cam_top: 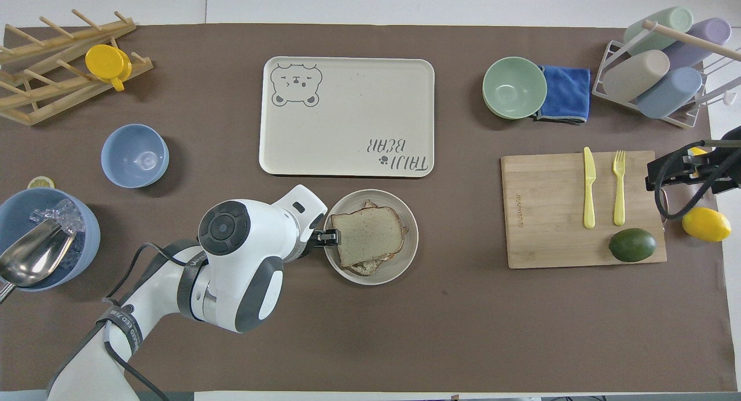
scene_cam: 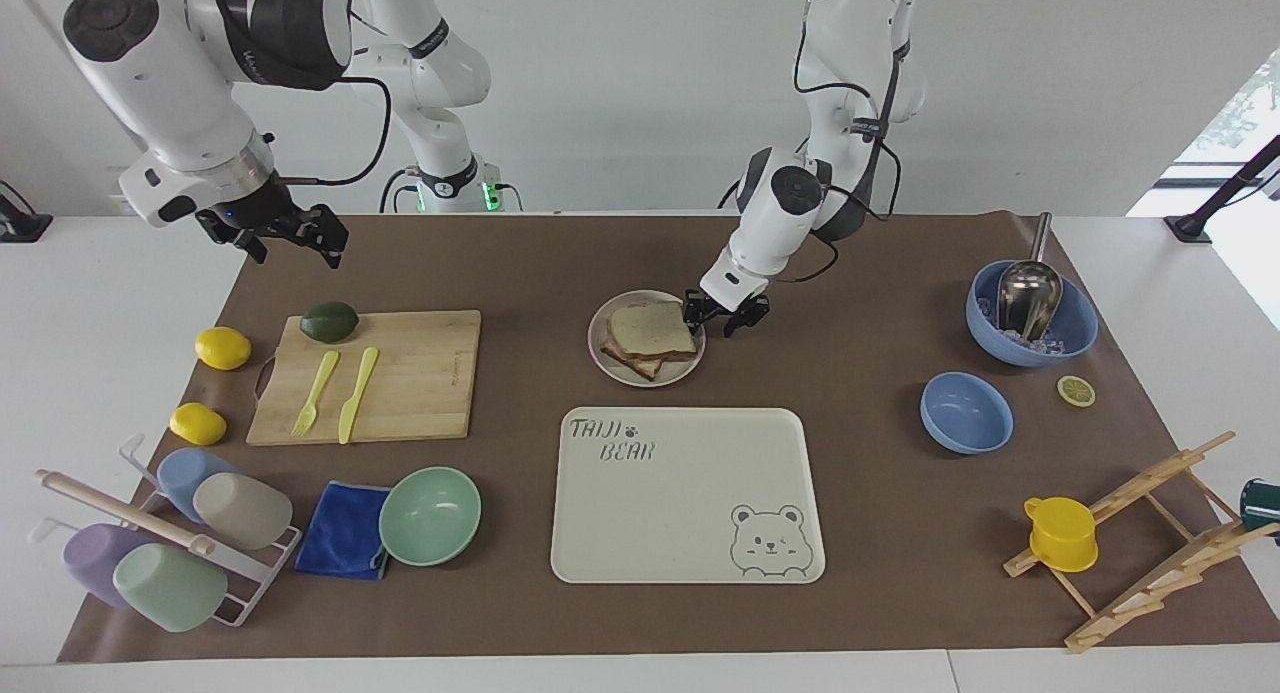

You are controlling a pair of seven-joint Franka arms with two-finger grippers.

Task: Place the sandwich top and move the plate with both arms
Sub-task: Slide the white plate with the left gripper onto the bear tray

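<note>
The sandwich top [scene_cam: 652, 329] [cam_top: 367, 235], a plain brown-crusted bread slice, lies on the other sandwich layers on the round beige plate [scene_cam: 616, 365] [cam_top: 410, 250] in the middle of the table. My left gripper [scene_cam: 716, 317] [cam_top: 327, 237] is low at the plate's rim on the left arm's side, fingers apart, tips touching or nearly touching the rim and the bread's edge. My right gripper [scene_cam: 290, 237] [cam_top: 678, 172] is open and empty, raised over the table's edge beside the cutting board [scene_cam: 420, 393].
The cream bear tray [scene_cam: 690, 533] lies just farther from the robots than the plate. An avocado [scene_cam: 329, 321], yellow fork and knife sit on the board, with lemons [scene_cam: 223, 348] beside it. Green bowl, blue cloth and cup rack stand at the right arm's end; blue bowls and a wooden rack at the left arm's end.
</note>
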